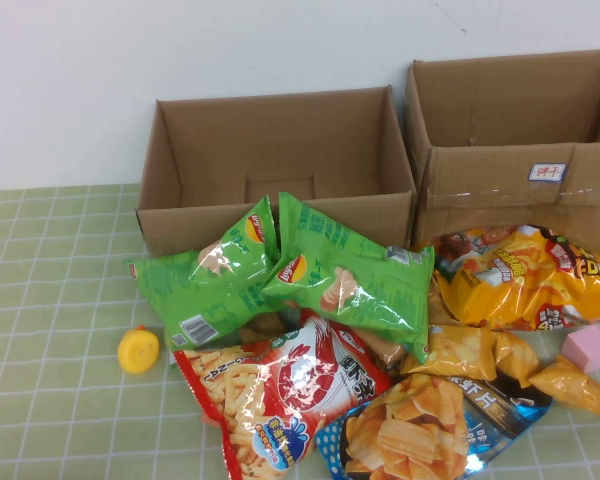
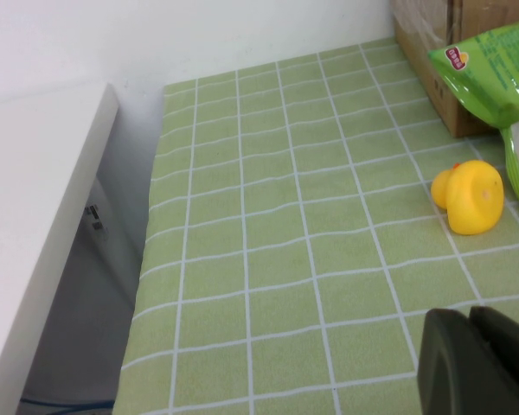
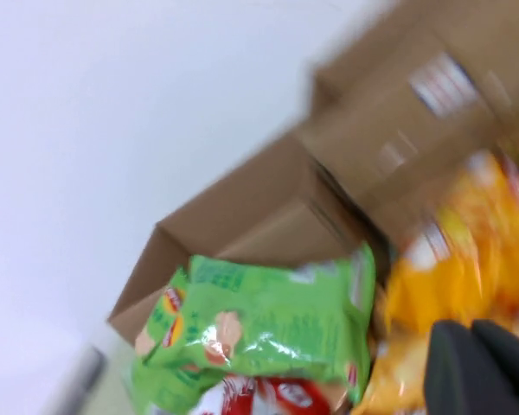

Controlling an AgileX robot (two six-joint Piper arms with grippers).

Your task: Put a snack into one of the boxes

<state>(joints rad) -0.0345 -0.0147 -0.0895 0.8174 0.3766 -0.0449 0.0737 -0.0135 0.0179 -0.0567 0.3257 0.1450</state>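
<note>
Two open cardboard boxes stand at the back: one in the middle (image 1: 280,130), one on the right (image 1: 510,120). A heap of snack bags lies in front of them: two green chip bags (image 1: 350,275), a red bag (image 1: 280,385), an orange bag (image 1: 520,275), a blue bag (image 1: 420,430) and small yellow packs (image 1: 460,350). Neither gripper shows in the high view. My left gripper (image 2: 469,316) is shut and empty above the green cloth, left of the heap. My right gripper (image 3: 471,327) is shut and empty, in front of the heap.
A yellow rubber duck (image 1: 138,350) sits left of the heap, also in the left wrist view (image 2: 471,194). A pink block (image 1: 588,348) lies at the right. The green checked cloth (image 1: 50,300) covers the table. The table's left edge (image 2: 151,259) drops off beside a white surface.
</note>
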